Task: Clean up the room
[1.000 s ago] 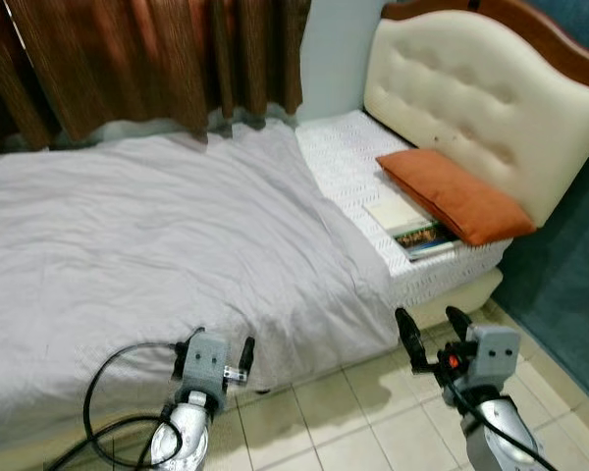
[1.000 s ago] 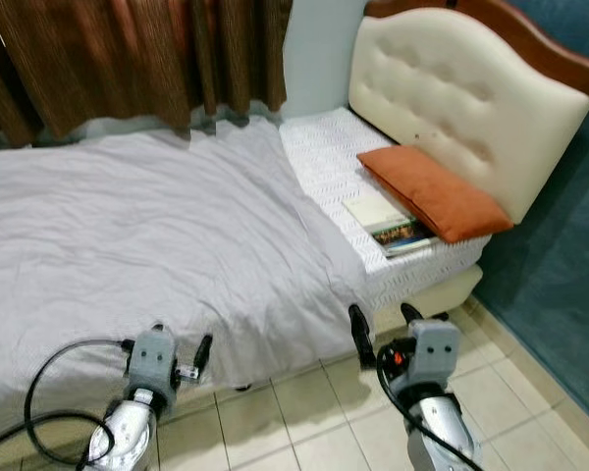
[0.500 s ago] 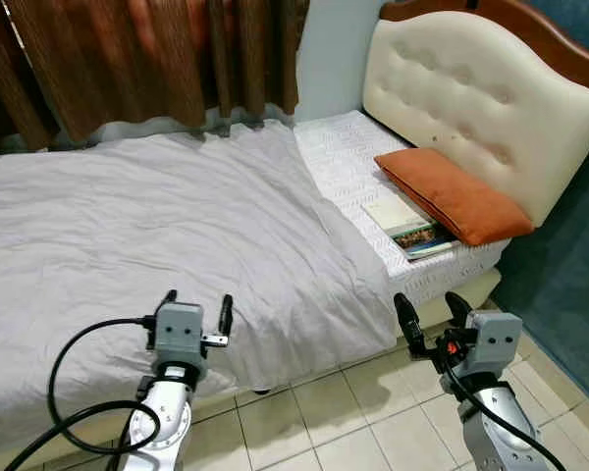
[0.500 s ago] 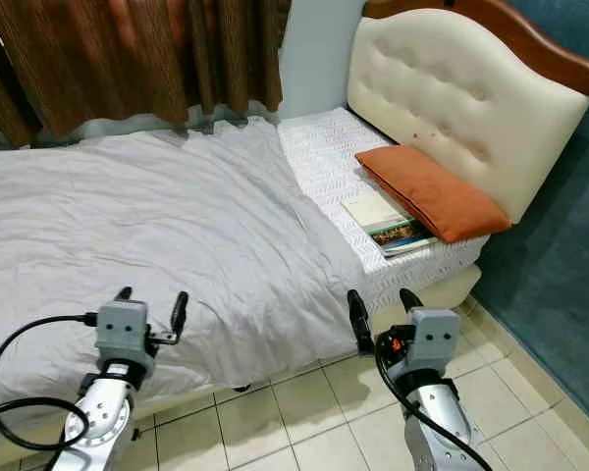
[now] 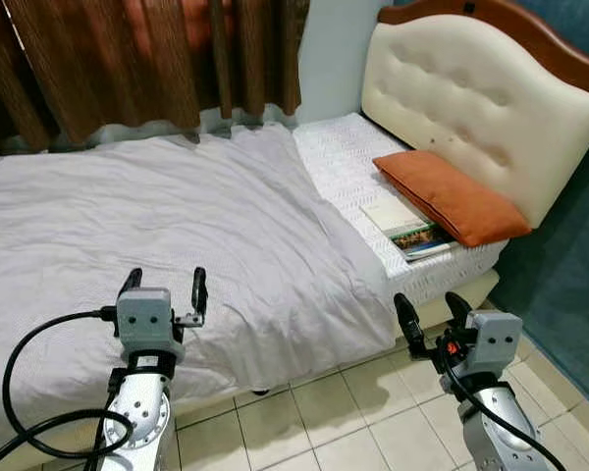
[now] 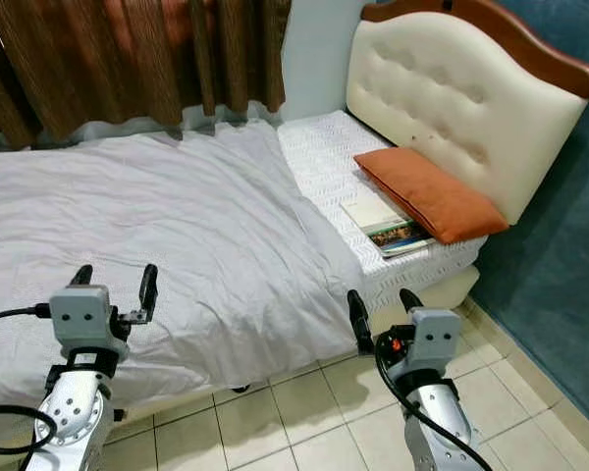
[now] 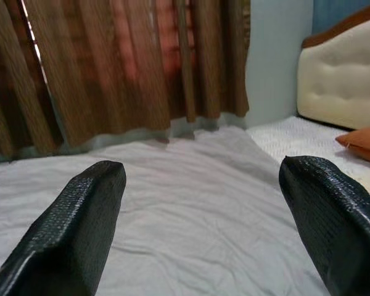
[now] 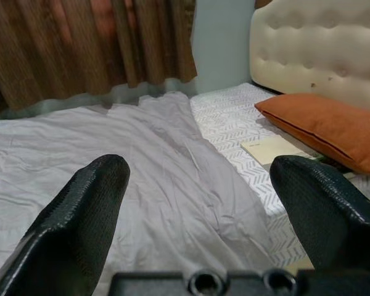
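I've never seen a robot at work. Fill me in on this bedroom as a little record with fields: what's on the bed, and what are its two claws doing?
Bed cover: grey sheet, wrinkled, spread over most of the bed
Pillow: orange pillow, against the headboard
Book: book, lying beside the pillow near the mattress edge
Left end effector: open, raised over the sheet's near edge, holding nothing
Right end effector: open, over the tiled floor by the bed's corner
Behind bed: brown curtains

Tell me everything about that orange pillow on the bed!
The orange pillow is a flat, rectangular cushion in rust-orange cloth, a bit wrinkled. It lies at the head of the bed on the white patterned mattress, angled, with its far long edge against the cream tufted headboard. A book lies right beside its near edge, its far edge looking tucked slightly under the pillow. The grey sheet stops short of it. Neither gripper is near.
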Robot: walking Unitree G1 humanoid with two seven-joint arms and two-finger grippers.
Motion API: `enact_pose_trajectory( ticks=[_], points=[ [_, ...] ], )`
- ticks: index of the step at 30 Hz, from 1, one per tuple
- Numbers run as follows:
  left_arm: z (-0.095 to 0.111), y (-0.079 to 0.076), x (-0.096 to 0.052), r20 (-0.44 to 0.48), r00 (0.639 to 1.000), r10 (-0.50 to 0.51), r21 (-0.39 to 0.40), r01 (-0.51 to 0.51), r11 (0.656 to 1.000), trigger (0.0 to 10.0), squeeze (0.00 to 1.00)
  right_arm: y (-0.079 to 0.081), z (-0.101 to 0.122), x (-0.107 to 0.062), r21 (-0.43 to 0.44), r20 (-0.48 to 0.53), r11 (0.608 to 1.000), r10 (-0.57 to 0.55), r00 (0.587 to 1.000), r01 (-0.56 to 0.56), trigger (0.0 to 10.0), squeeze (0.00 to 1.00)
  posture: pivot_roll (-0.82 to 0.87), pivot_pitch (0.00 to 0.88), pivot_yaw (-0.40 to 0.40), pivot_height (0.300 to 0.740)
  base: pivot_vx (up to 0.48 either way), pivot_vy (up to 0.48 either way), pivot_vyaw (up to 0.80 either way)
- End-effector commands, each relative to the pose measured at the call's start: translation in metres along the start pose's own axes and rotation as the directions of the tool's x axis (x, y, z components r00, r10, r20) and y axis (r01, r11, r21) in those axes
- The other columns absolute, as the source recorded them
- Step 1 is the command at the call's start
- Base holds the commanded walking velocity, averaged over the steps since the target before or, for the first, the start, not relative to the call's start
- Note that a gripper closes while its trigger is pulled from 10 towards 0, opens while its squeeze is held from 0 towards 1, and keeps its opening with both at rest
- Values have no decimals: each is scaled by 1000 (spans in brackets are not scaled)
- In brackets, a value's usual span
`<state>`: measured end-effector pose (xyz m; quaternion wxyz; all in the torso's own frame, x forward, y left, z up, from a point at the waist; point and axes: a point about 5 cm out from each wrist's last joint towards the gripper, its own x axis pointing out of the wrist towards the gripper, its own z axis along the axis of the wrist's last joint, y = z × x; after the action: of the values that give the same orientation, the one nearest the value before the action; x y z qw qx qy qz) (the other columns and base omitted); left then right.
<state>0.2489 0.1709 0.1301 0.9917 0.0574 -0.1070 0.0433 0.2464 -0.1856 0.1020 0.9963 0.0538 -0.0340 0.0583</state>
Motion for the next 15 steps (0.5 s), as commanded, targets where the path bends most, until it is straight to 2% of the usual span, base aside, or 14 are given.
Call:
enact_pose_trajectory(
  ticks=[1, 4, 5, 9, 15],
  points=[
    [1, 5, -2, -5, 1000, 20, 7, -20, 1000, 10000, 0, 1, 0, 0, 3, -2, 1000, -2, 1000, 2, 10000, 0, 13, 0, -17, 740, 0, 0, 0],
    [-3, 5, 0, -44, 999, 11, -18, -12, 1000, 10000, 0, 3, -1, 5, -19, -20, 1000, 10, 1000, -10, 10000, 0, 5, 0, -12, 740, 0, 0, 0],
    [-27, -4, 7, -177, 982, -68, -69, 57, 996, 10000, 0, 7, -20, 12, -20, -119, 999, 29, 992, -31, 10000, 0, -14, 0, -2, 740, 0, 0, 0],
    [-35, -8, 9, -221, 969, -110, -66, 98, 993, 10000, 0, 9, -28, 15, -14, -171, 999, 46, 984, -49, 10000, 0, -14, 0, -2, 740, 0, 0, 0],
    [-37, -9, 8, -237, 967, -98, -81, 81, 993, 10000, 0, 9, -28, 18, -13, -173, 999, 49, 984, -52, 10000, 0, -11, 0, -3, 740, 0, -448, -788]
  ],
)
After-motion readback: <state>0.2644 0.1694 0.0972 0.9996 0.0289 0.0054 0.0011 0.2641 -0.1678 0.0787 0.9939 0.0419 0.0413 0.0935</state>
